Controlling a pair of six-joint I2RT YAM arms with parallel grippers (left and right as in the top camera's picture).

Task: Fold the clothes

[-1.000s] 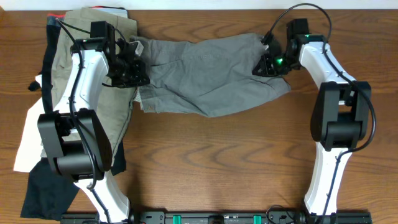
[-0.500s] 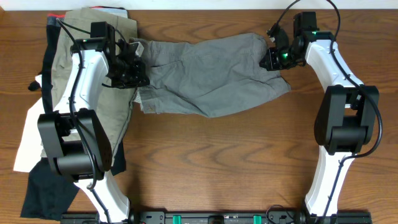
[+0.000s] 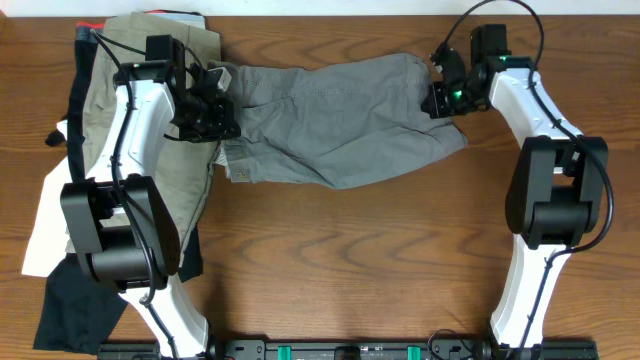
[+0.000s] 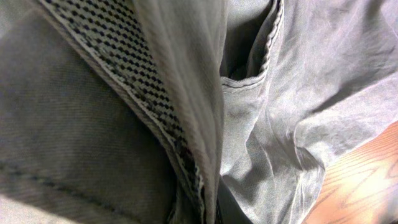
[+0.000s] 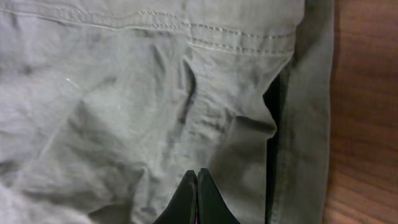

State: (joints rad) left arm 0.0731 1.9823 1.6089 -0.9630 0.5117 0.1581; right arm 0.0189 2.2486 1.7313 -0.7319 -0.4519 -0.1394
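Pinching grey shorts [image 3: 330, 125] at one end with left pincer [image 3: 216, 104], right pincer [image 3: 437, 98] shut empty on them.

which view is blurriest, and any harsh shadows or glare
Left wrist: shorts fill the frame, nearest folds dim and blurred. Right wrist: softest, stitching slightly blurred, right pincer a dark shape. Overhead: evenly lit, no glare, only soft shadows.

Grey shorts [image 3: 340, 120]: wrinkled, spread crosswise on table [image 3: 350, 250], far side; waistband turned left, paler lining exposed.
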